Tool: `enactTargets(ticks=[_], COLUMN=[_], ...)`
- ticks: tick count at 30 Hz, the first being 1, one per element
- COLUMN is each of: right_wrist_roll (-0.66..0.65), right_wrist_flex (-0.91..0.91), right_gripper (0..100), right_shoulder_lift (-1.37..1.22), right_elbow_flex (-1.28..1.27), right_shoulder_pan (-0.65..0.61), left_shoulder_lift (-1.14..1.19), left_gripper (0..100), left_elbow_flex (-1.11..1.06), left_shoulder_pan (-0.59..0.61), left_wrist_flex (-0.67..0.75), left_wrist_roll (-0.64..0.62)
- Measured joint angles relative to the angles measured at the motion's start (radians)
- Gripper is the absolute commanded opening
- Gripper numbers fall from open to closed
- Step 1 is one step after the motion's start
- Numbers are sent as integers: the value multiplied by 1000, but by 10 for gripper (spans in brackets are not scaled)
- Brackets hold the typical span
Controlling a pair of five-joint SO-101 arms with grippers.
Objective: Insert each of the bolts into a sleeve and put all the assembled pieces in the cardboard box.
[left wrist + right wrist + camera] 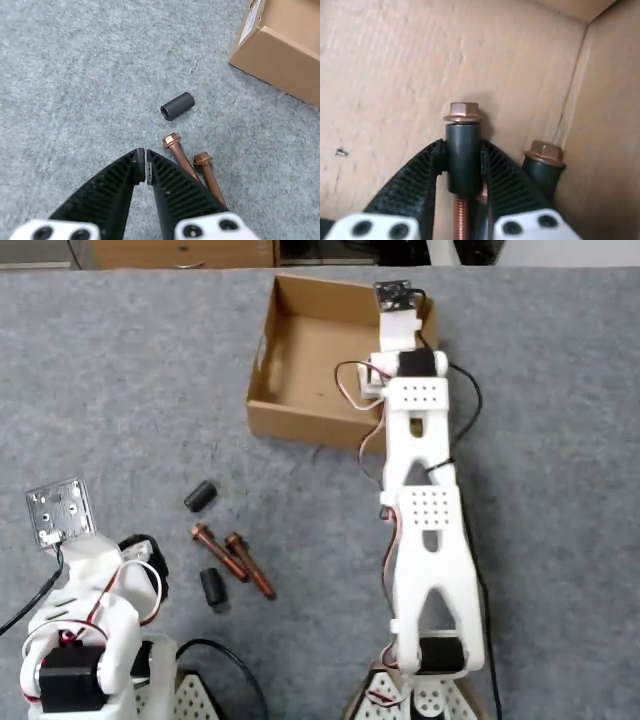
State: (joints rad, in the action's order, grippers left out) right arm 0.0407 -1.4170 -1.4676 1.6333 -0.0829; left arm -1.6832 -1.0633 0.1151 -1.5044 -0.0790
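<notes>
Here, inside the cardboard box (380,60), the right gripper (463,157) clamps a sleeved bolt (464,112) by its black sleeve (462,136), beside a finished piece (543,167) in the box's corner. It is stiff, probably slick metal, so a mid-sleeve hold suits. The left gripper (145,165), closed and empty, hangs outside the box.

Bolts (250,565) between sleeves (200,496), before box (300,425)

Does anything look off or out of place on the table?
Nothing stands out. Two bolts and two sleeves lie loose on the carpet; the right gripper holds an assembled piece inside the cardboard box, beside a finished piece.
</notes>
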Motion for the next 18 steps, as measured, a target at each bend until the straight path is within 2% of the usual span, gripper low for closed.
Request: enactTargets(ticks=[5, 8, 18], right_wrist_roll=[0, 0, 0], right_wrist_flex=[-63, -84, -212], right_gripper=[228, 306, 311], right_shoulder_lift=[8, 17, 187], right_elbow_flex=[6, 9, 8], right_shoulder_pan=[-2, -2, 6], left_shoulder_lift=[-2, -3, -3], left_gripper=[19, 19, 19], left_elbow_flex=[0, 0, 0], left_shoulder_pan=[0, 0, 0], left_wrist_flex=[0, 0, 0], left_wrist_roll=[0, 0, 0])
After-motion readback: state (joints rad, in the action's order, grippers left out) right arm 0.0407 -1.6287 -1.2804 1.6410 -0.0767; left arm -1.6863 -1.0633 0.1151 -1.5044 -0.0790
